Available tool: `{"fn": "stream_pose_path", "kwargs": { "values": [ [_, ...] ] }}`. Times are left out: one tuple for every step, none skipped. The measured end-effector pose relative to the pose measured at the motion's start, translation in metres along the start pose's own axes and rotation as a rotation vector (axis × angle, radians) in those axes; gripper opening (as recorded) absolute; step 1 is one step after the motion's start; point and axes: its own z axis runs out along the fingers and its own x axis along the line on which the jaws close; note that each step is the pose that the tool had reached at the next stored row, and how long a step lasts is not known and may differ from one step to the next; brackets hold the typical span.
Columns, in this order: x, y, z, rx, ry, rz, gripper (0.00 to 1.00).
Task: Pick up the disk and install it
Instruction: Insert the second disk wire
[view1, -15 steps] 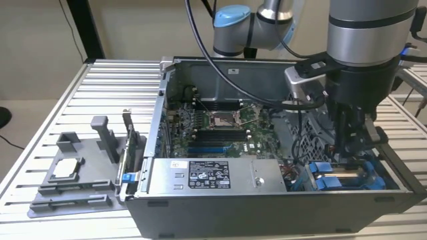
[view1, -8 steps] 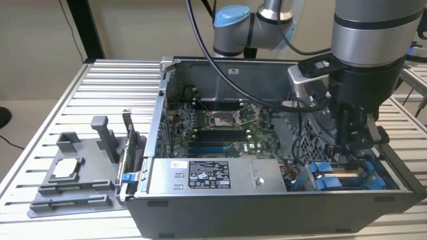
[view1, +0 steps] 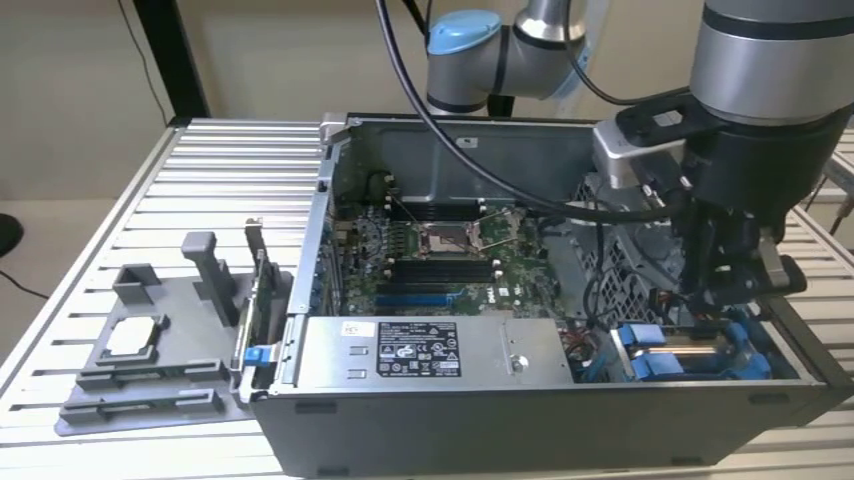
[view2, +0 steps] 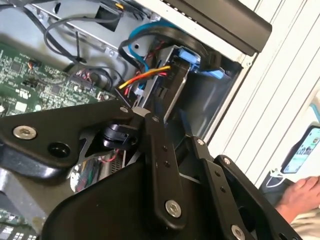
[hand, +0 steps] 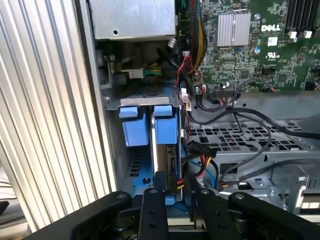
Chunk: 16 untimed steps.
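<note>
Robot hand (hand: 179, 192) pinches the disk (hand: 167, 150) on edge inside the drive bay (hand: 142, 175) of an open computer case (view1: 534, 425).

The fingers appear pressed against both faces of the disk, which stands beside a second blue carrier (hand: 135, 127). Seating it well likely means keeping it upright, square to the bay, and clear of the red and yellow cables (hand: 202, 161) just beside it. The bay occupies the case's corner by the table's (view1: 227, 160) near edge, on the exterior view's right. The case also holds a motherboard (view1: 380, 270) and a power supply (view1: 334, 350).
</note>
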Motion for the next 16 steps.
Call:
{"fn": "stream_pose_path", "kwargs": {
  "values": [
    [0.0012, -0.0016, -0.0021, -0.0036, -0.0011, 0.0, 0.0],
    [0.0024, -0.0032, -0.0042, -0.0071, -0.0026, 0.001, 0.0],
    [0.0035, -0.005, -0.0064, -0.0102, -0.0038, 0.001, 0.0],
    [0.0046, -0.0069, -0.0085, -0.0132, -0.0049, 0.001, 0.0],
    [0.0054, -0.0092, -0.0095, -0.0149, -0.0075, 0.002, 0.0],
    [0.0061, -0.0117, -0.0099, -0.0161, -0.0109, 0.003, 0.0],
    [0.0068, -0.0142, -0.0102, -0.0171, -0.0143, 0.003, 0.0],
    [0.0075, -0.0168, -0.0104, -0.018, -0.0176, 0.004, 0.0],
    [0.0084, -0.0194, -0.0106, -0.019, -0.0203, 0.005, 0.0],
    [0.0097, -0.0213, -0.0104, -0.0203, -0.0221, 0.006, 0.0],
    [0.0112, -0.0231, -0.0101, -0.0222, -0.0233, 0.006, 0.0],
    [0.0129, -0.0247, -0.0097, -0.0244, -0.0241, 0.006, 0.0],
    [0.0147, -0.0262, -0.0093, -0.0267, -0.0247, 0.006, 0.0],
    [0.0165, -0.0277, -0.009, -0.029, -0.0253, 0.006, 0.0],
    [0.0184, -0.0295, -0.0085, -0.0313, -0.026, 0.006, 0.0],
    [0.02, -0.0312, -0.008, -0.0328, -0.0269, 0.007, 0.0]
  ]
}}
